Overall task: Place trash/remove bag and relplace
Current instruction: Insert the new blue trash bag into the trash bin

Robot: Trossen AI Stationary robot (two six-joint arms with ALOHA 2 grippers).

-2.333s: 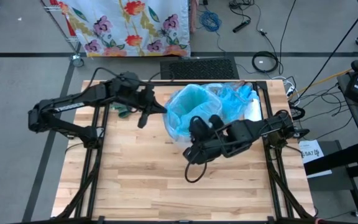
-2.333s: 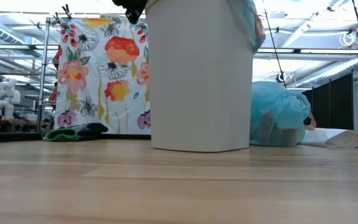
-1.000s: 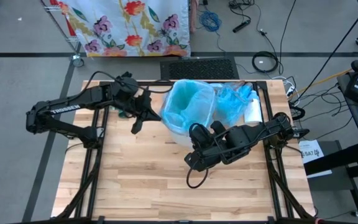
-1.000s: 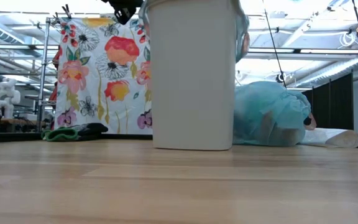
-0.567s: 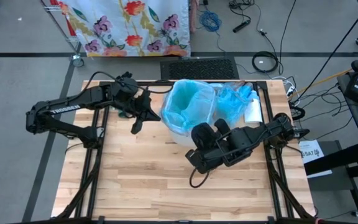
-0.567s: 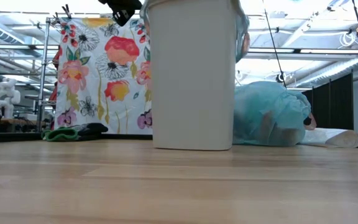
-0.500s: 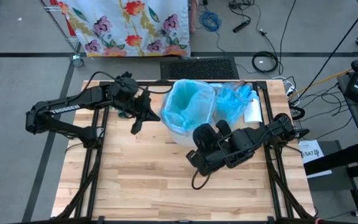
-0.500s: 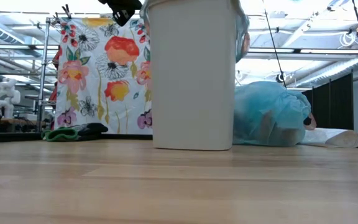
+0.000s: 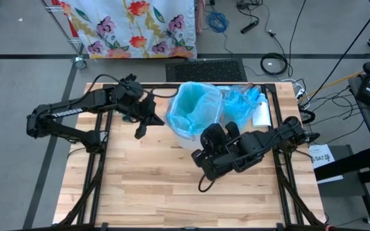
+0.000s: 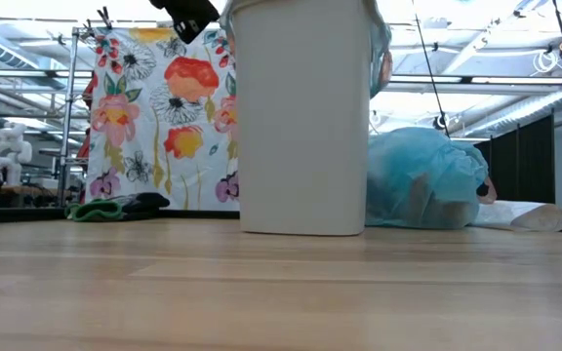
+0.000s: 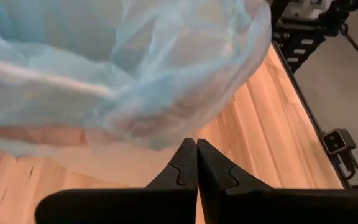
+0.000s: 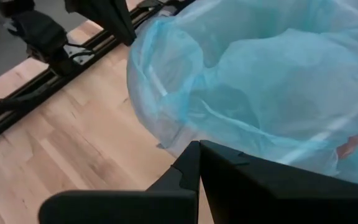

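Note:
A white bin (image 10: 305, 117) stands on the table's far middle, lined with a pale-blue bag (image 9: 194, 110) whose edge is folded over the rim. My left gripper (image 9: 161, 115) is shut and slants down at the bin's left side, its fingertips (image 11: 196, 149) just under the bag's overhang (image 11: 166, 118). My right gripper (image 9: 199, 151) is shut at the bin's near side, with its tips (image 12: 197, 149) by the overhang's lower edge (image 12: 166, 134). A second pale-blue bag (image 9: 243, 99) lies bunched behind the bin on the right. The trash is out of view. My left gripper's shut fingertips stand at the hanging edge of the bag on the bin's left side; whether they touch it cannot be told. My right gripper's shut tips stand against the bag's overhang on the bin's near side, slanting down; whether they touch it cannot be told either.
A green cloth (image 10: 115, 207) lies at the table's far left, behind my left gripper. A white sheet (image 10: 525, 216) lies at the far right beside the bunched bag. The near half of the wooden table (image 9: 146, 186) is bare. Black frame rails run along both sides.
My right gripper has rolled about its wrist while staying beside the bin's near side. The bin and its bag have turned and shifted a little.

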